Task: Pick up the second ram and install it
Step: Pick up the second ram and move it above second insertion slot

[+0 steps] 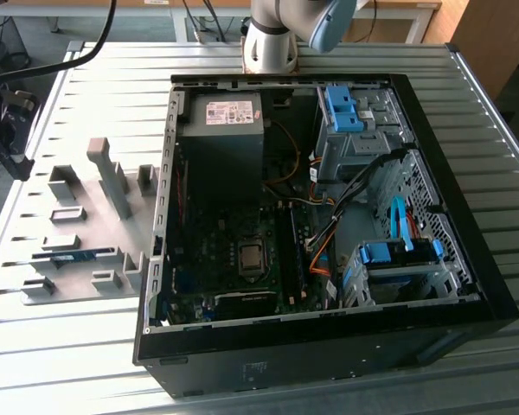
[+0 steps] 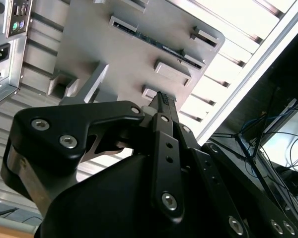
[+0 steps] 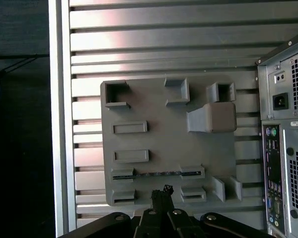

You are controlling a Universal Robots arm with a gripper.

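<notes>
The second ram (image 1: 69,257) is a slim blue stick lying in a slot of the grey holder plate (image 1: 86,216), at the exterior view's left of the open computer case (image 1: 329,346). In both wrist views it is a thin dark strip (image 3: 159,173) (image 2: 156,42) between two holder blocks. My gripper (image 3: 164,191) (image 2: 163,99) hovers well above the plate's edge near the ram, apart from it. Its fingers are shut with nothing between them.
The case lies on a slatted metal table (image 1: 86,346), with the power supply (image 1: 225,130), motherboard socket (image 1: 251,257) and blue drive brackets (image 1: 346,108) inside. A tall grey block (image 3: 211,116) rises from the plate. Black gear with cables (image 1: 4,130) hangs at the exterior view's left edge.
</notes>
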